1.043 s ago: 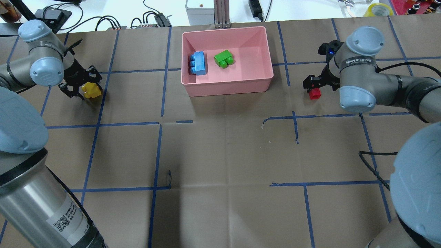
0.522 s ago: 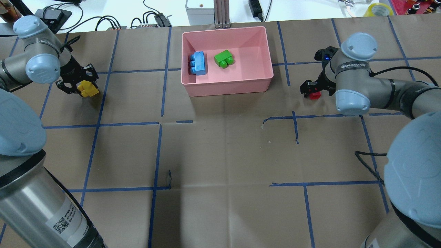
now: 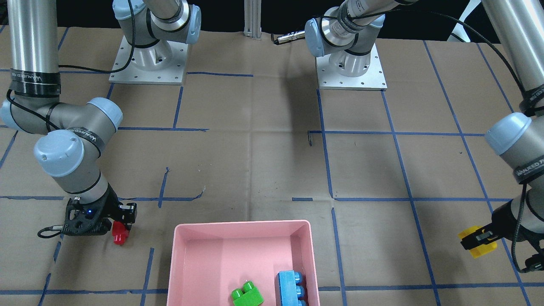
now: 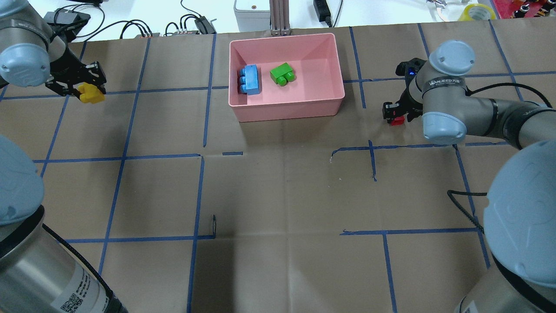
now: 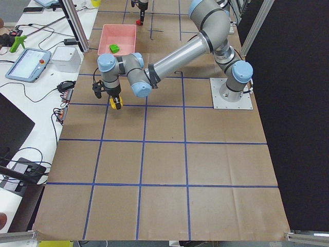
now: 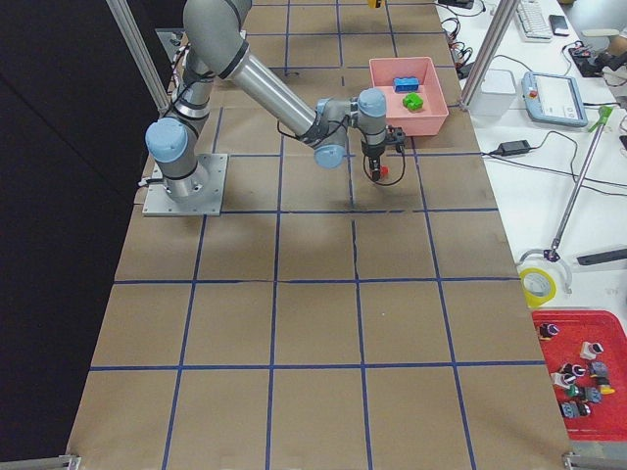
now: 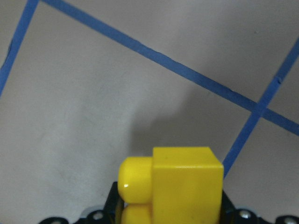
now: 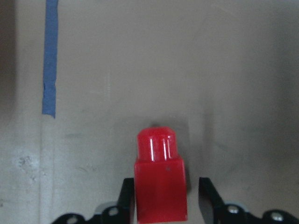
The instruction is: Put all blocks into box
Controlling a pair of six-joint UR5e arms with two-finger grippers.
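— Yellow two-stud brick (image 7: 182,186) first: where do we have it?
— Clenched in our left gripper (image 3: 478,240), studs pointing sideways, seemingly clear of the paper-covered table (image 4: 278,195) and well off to one side of the pink tray (image 4: 286,111). We judge we hold it raised so it can pass over the tray wall.
— And the red one-stud brick (image 3: 120,236)?
— On the table, off the tray's other side. Our right gripper (image 8: 167,189) straddles it, fingers closing: one touches a flank, the other stands off with a gap. We read that as lining up a pinch across the flat sides, not the stud.
— What's done, then?
— The light-blue three-stud brick (image 4: 249,79) and the green two-stud brick (image 4: 282,74) lie inside the tray, apart from each other. Two in, two to go, by our count.
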